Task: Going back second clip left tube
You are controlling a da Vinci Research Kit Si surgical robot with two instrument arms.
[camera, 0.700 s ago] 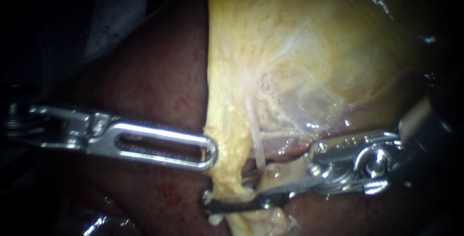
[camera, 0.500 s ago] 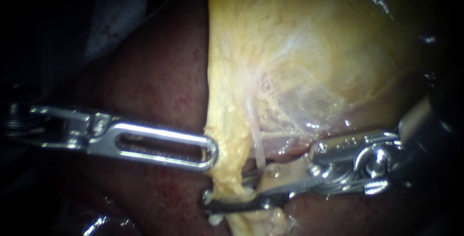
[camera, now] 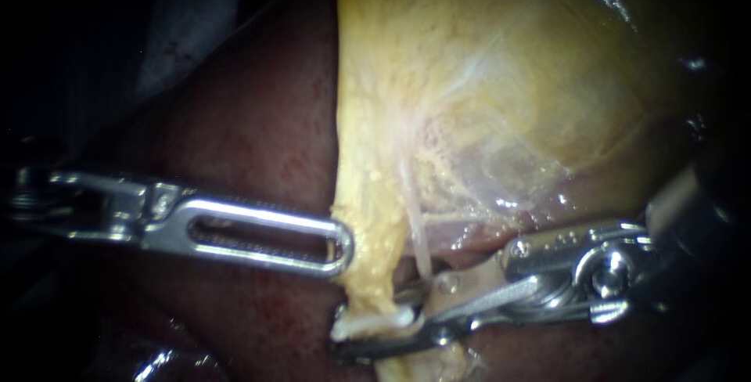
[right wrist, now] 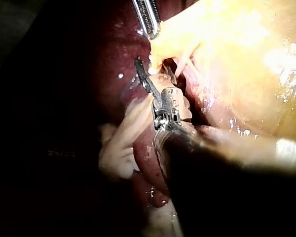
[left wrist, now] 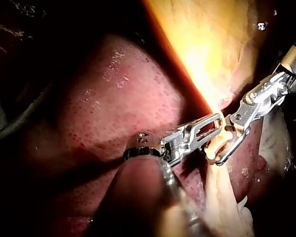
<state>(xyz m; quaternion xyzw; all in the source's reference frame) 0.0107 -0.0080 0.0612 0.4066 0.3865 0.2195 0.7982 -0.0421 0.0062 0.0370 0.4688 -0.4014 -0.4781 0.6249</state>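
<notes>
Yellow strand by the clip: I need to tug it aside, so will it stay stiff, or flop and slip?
Probably floppy: the yellow strand hangs thin and kinks where the left instrument holds it. Likely slippery: tissue beside it glistens wet. Possibly fragile: it pinches narrow at the white clip.

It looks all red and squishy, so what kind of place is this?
Probably somewhere surgery is done or practised, seen very close: a dark red liver, a yellowish gallbladder, and the thin shiny left tool and right tool at the tissue.
</notes>
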